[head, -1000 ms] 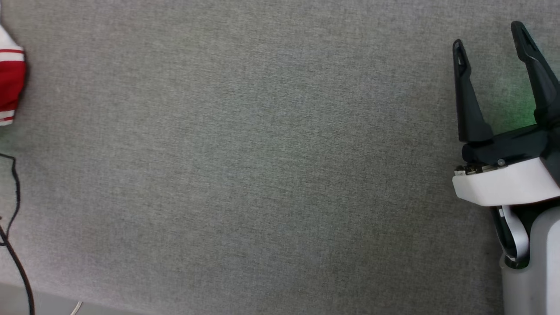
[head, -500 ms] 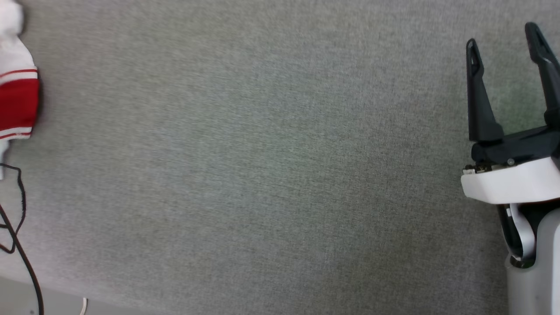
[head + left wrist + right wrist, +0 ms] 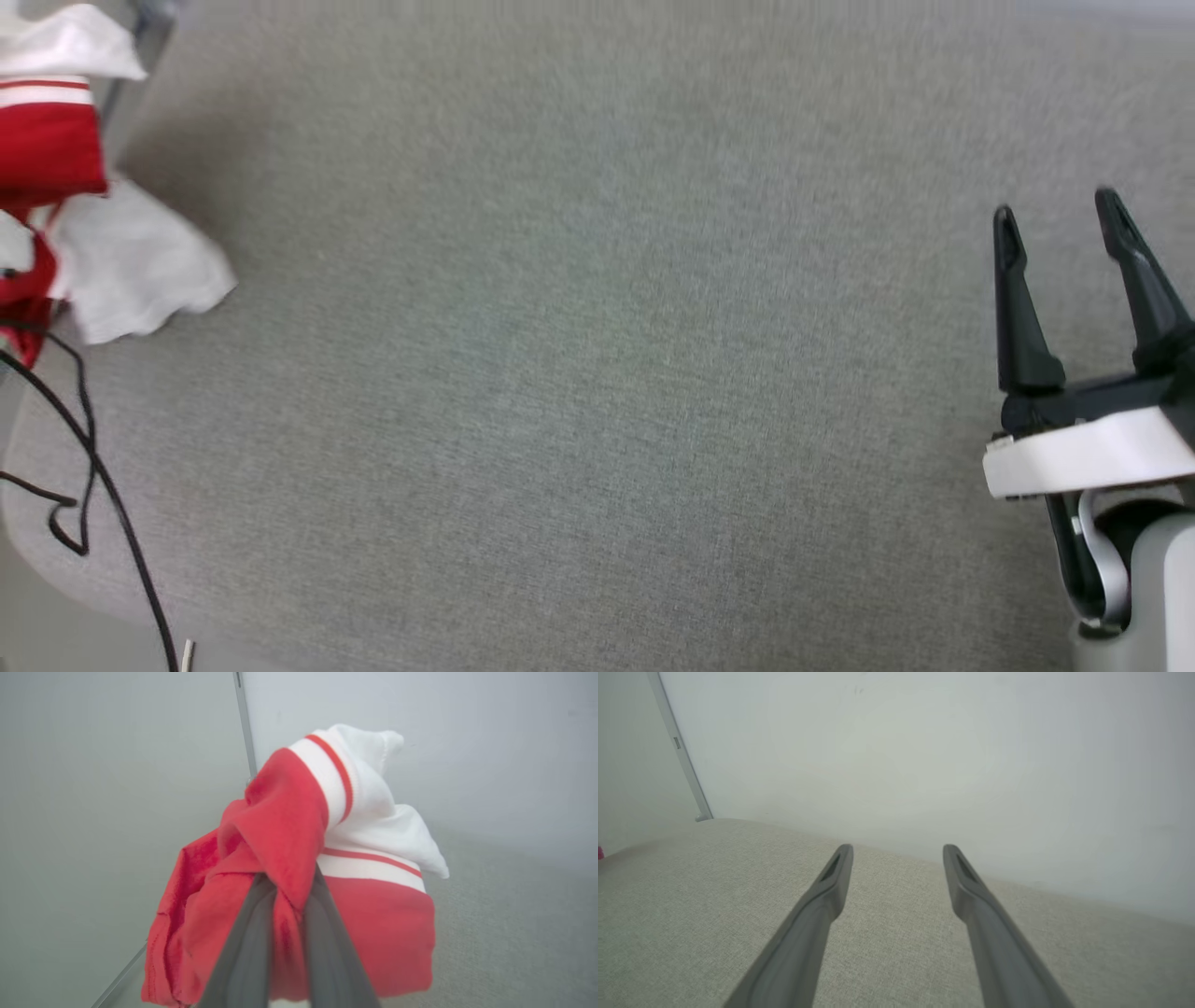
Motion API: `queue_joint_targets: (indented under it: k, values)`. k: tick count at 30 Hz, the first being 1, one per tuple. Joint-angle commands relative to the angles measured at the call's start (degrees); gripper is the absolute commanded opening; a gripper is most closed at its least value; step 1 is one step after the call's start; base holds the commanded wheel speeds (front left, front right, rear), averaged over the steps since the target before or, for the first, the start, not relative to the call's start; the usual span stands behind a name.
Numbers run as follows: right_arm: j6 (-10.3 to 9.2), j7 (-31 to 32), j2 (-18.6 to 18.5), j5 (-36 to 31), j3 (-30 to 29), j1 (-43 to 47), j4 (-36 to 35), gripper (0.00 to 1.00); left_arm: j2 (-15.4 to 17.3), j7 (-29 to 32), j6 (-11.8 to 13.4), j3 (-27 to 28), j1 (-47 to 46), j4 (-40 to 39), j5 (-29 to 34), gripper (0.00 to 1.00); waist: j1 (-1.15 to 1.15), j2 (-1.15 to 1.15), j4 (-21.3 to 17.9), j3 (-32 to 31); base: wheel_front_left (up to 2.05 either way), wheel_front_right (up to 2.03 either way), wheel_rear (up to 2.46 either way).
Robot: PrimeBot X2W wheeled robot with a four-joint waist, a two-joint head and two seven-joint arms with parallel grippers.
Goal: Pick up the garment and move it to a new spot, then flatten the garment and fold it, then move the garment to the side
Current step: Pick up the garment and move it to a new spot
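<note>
Grey woven upholstery [image 3: 597,373], of fine, even texture and with a rounded near-left corner, is recorded as the work surface. Plain pale wall panels [image 3: 924,756] are seen behind it, joined by a slim metal strip [image 3: 682,751].

The garment [image 3: 373,924] is found bunched at the surface's far left edge, as observed from the head view. Its body is of soft red jersey, with white sleeve fabric and ribbed trim striped in red and white. Deep folds and a stitched hem edge are noted. A gathered fold of the red cloth is clamped between the two dark, tapered fingers of the left gripper [image 3: 290,896], whose jaws are drawn nearly together on the fabric.

The right gripper [image 3: 1057,213] is held over the surface's right side, well apart from the garment, its jaws spread wide with nothing between them. Slotted fingertips are noted in the right wrist view.

A thin black cable [image 3: 93,467] is looped across the near-left corner.
</note>
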Motion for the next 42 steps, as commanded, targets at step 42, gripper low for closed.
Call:
queue_joint_targets:
  k: [42]
  values:
    - [-0.06, -5.03, 0.3, 11.21, -0.64, 8.61, 5.01, 1.0, -21.14, 3.75, 3.26, -26.71, 27.27, -45.0, 7.69, 0.0, 0.01, 0.0, -24.86, -7.65, 0.0, 0.0, 0.0]
